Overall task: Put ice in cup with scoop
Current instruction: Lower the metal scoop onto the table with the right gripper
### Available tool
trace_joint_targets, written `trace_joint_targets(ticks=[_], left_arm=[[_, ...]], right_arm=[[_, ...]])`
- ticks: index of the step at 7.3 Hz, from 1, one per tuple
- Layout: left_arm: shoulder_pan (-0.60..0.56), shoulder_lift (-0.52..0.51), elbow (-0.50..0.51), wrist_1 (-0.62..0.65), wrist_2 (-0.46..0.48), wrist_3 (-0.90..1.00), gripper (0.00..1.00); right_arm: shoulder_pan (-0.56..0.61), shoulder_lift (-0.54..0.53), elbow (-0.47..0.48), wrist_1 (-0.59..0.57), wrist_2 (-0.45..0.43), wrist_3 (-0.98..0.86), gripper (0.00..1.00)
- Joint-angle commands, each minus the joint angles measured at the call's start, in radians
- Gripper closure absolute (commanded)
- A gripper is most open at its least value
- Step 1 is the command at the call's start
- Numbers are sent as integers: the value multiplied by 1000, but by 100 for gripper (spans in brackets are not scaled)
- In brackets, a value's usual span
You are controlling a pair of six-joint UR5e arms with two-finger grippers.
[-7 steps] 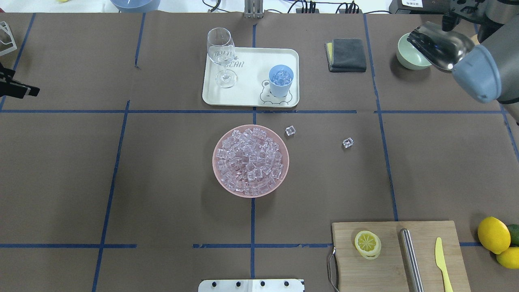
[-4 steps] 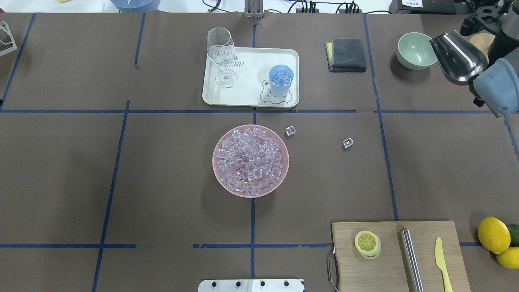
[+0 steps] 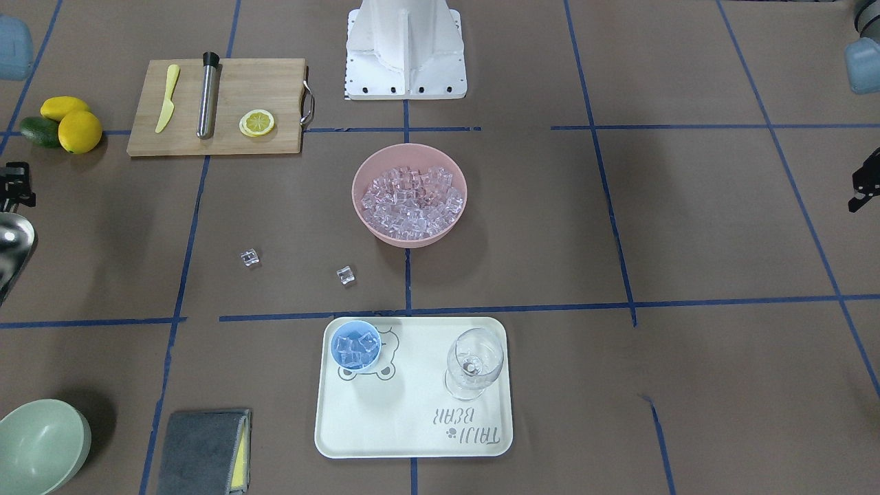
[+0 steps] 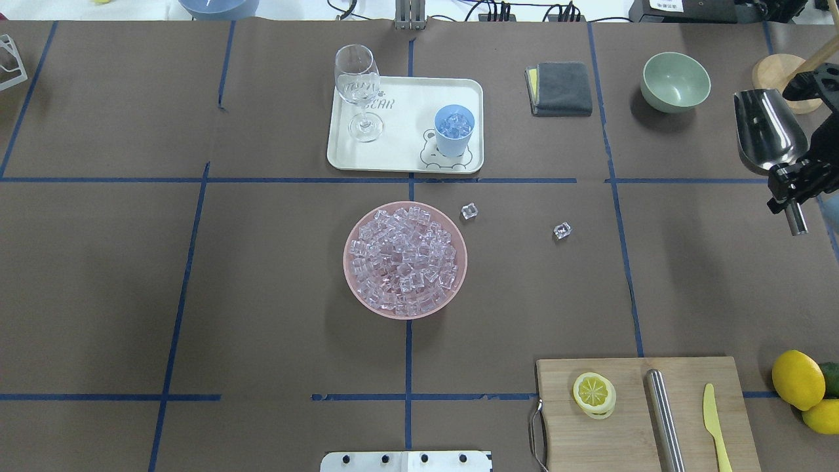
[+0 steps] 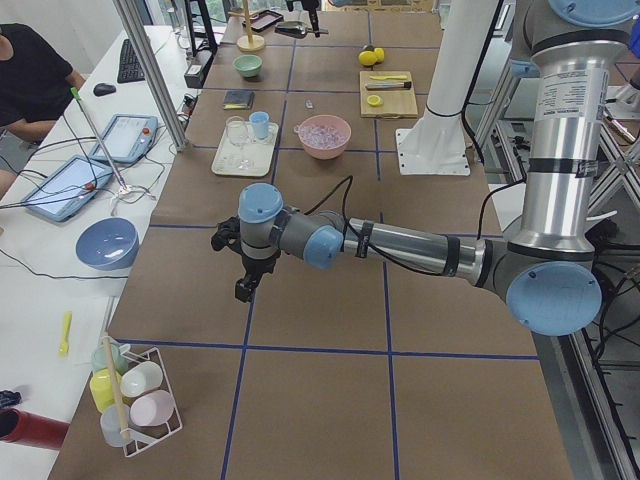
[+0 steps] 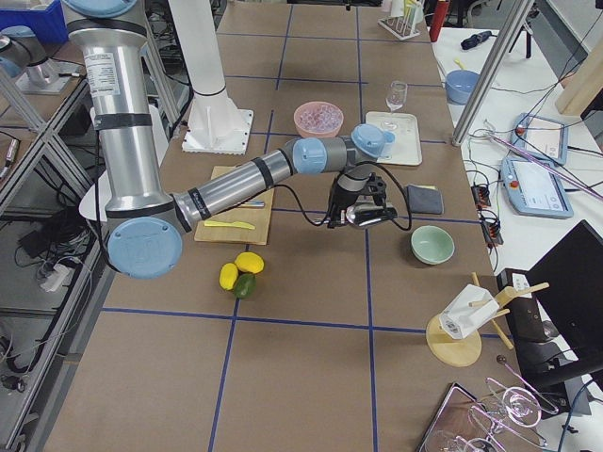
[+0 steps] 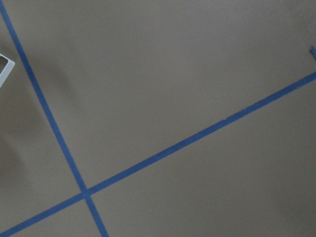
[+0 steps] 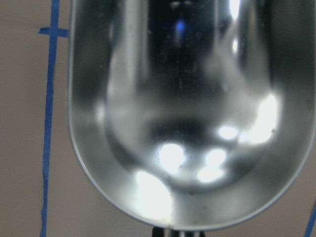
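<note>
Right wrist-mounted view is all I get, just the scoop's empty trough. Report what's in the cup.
Observer: The cup on the tray holds several ice cubes.
Operator: Now list any spills.
Observer: A loose cube lies on the table beside the pink bowl; a second cube lies farther to the robot's right.
Operator: Locate the scoop.
Observer: The scoop hangs over the table's right part, near the green bowl, its handle in the right end effector.

Stemmed glass stands near the cup; stray ice lies beside bowl.
</note>
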Motion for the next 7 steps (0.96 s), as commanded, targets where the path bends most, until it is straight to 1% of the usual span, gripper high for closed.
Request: trace_joint_targets(ticks=[1,2,5,6,7], left_arm=[[-6,-8,4,-7,0,-50,0],[-6,-36,0,-20,1,-90,0],[-6,-33,9,-63,6,-94,0],[-6,-30,10,-63,6,-92,0],[-6,-39,6,-63,6,-92,0]], right_arm=[[-58,-35,8,71,12,134,100],[-76,-44,8,71,14,135,100],[-153,-76,-3,71,31,134,100],[-178,-79,-21,71,62,135,100],[-207,-79,-52,71,125,134,100]])
